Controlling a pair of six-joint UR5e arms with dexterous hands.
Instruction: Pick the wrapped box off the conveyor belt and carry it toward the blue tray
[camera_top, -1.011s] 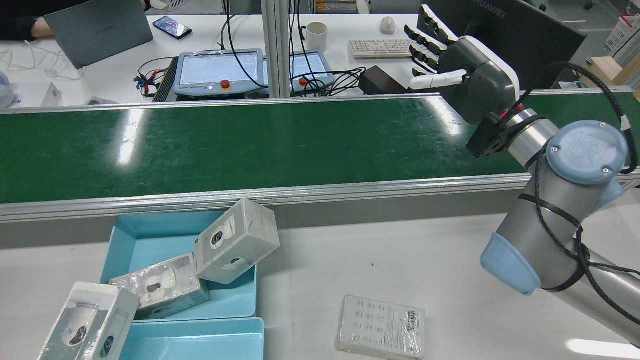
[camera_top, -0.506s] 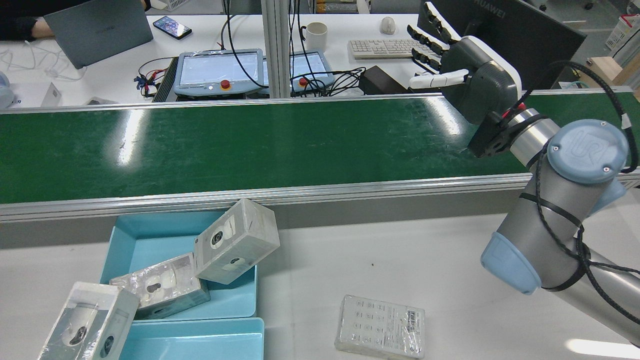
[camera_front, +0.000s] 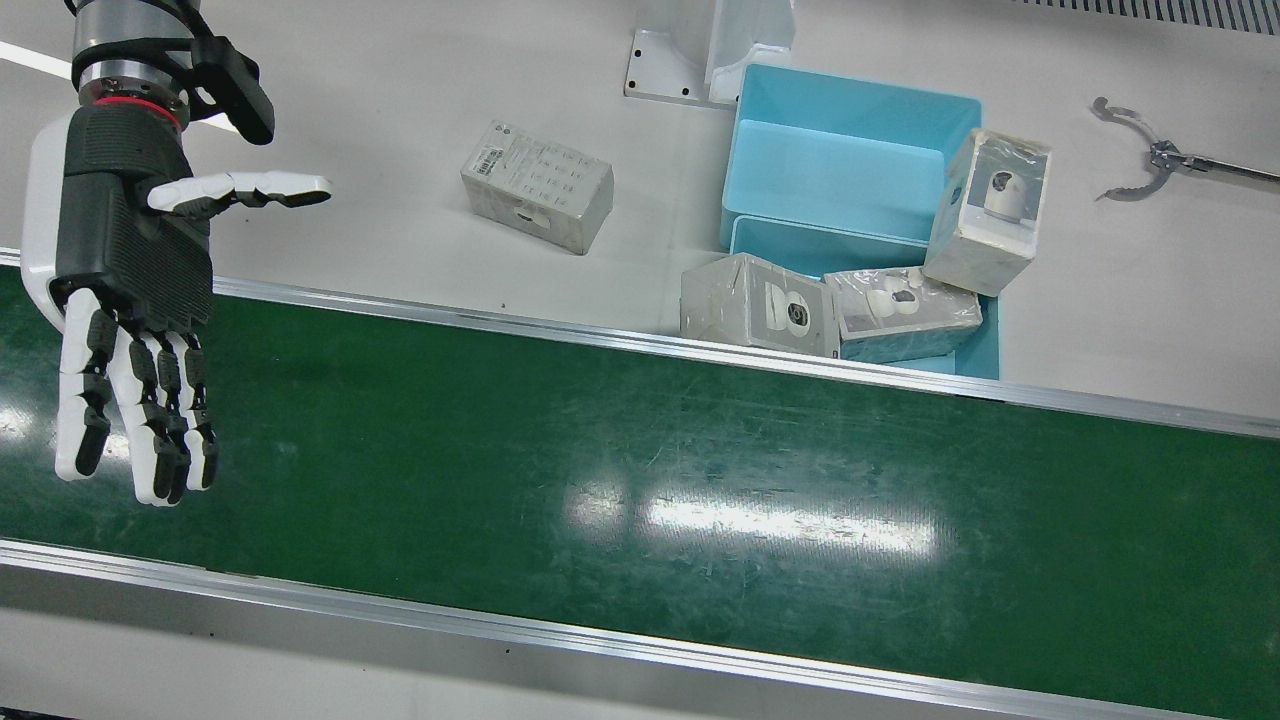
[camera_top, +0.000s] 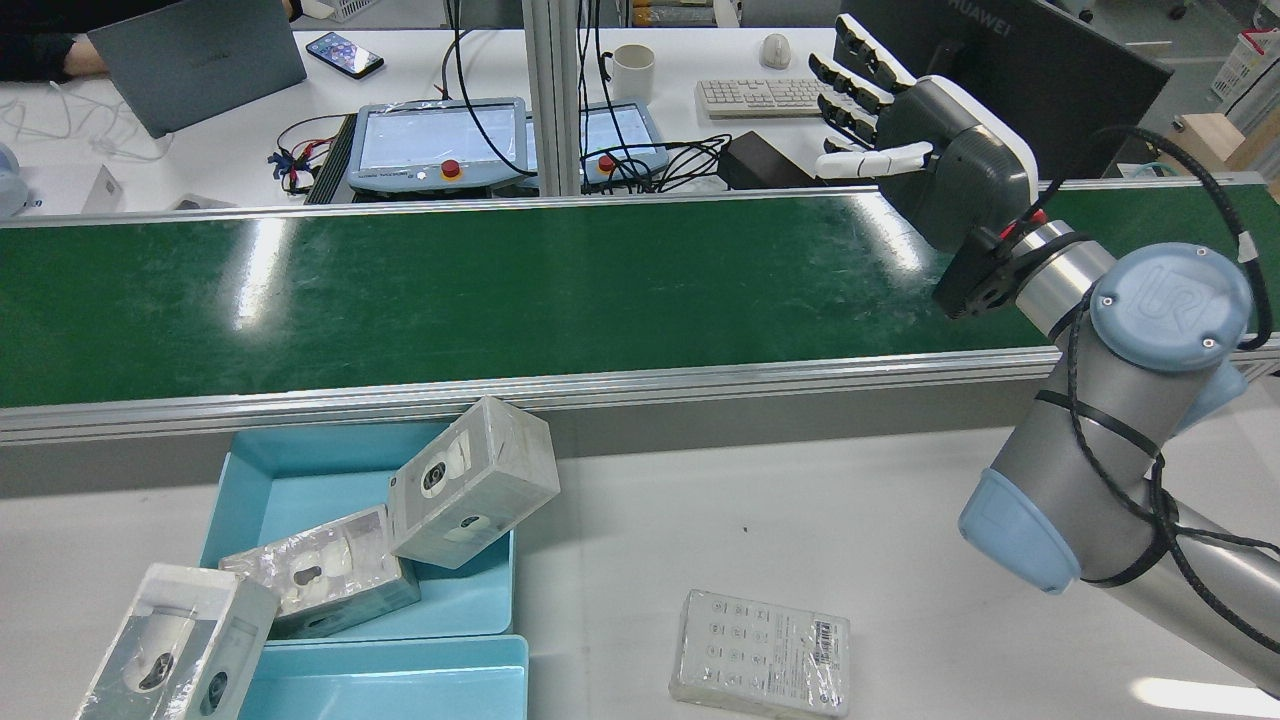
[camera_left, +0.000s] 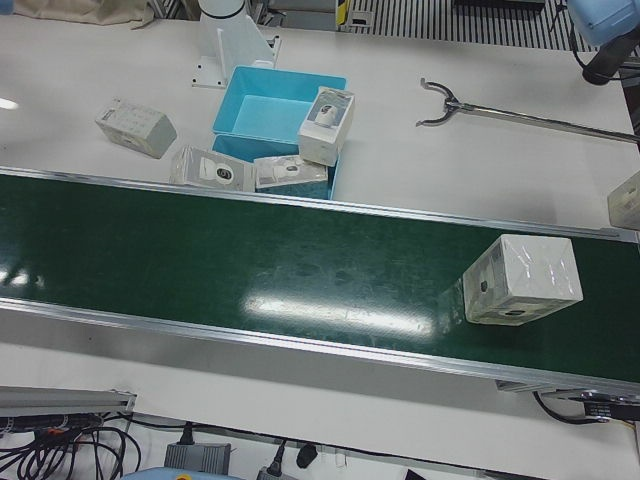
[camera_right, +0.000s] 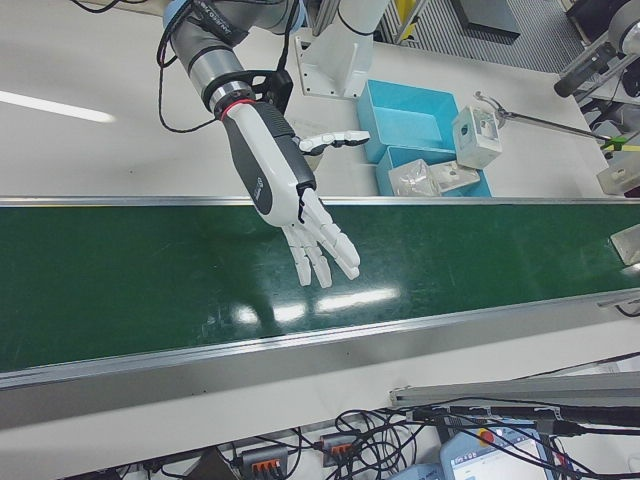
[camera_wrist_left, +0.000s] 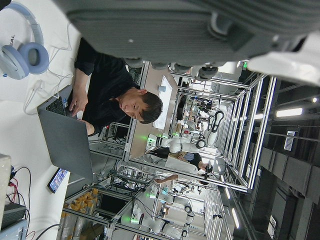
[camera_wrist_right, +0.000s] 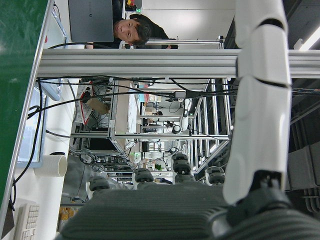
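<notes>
A wrapped white box (camera_left: 523, 280) lies on the green conveyor belt (camera_front: 640, 480) near the right end of the left-front view; its edge also shows in the right-front view (camera_right: 626, 243). My right hand (camera_front: 130, 300) hovers open and empty above the other end of the belt, fingers spread, far from the box; it also shows in the rear view (camera_top: 920, 130) and the right-front view (camera_right: 290, 190). The blue tray (camera_front: 840, 170) stands on the white table beside the belt, with three wrapped boxes in or leaning on it. My left hand (camera_wrist_left: 190, 30) shows only as a palm, holding nothing.
Another wrapped box (camera_front: 537, 187) lies loose on the table between the tray and my right arm. A metal grabber tool (camera_front: 1150, 160) lies on the table past the tray. Teach pendants (camera_top: 440, 140), a keyboard and a monitor stand beyond the belt.
My right hand wavered slightly over the belt and returned to nearly the same place, still open. Nothing else in the rear view moved.
</notes>
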